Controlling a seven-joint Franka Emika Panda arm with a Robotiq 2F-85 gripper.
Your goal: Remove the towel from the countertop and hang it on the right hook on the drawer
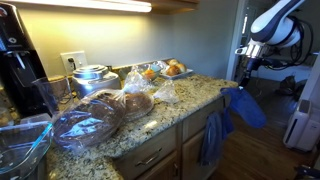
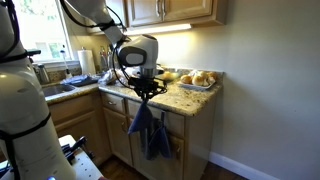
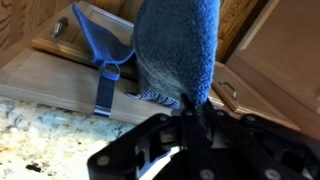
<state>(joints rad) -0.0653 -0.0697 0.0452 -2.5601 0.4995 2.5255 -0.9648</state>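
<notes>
Wrist view: gripper (image 3: 185,135) pinched tight on top of towel (image 3: 180,45). Cloth dangles from jaws, long axis vertical, clear of countertop (image 3: 40,140), in front of drawer (image 3: 50,85). Blue pot holder hangs from dark strap just beside it, at picture's left; paler towel is behind held cloth. Exterior view: held towel (image 1: 246,108) hangs outside counter edge, paler one nearer cabinet face. Free hook not visible, perhaps hidden behind held cloth. Judgement: next move goes inward toward drawer face, gathered top leading.

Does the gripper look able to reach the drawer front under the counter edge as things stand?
Probably yes: the gripper, shut on the towel, hangs in open air off the countertop edge; the paler towel and a blue pot holder hang on that front.
</notes>
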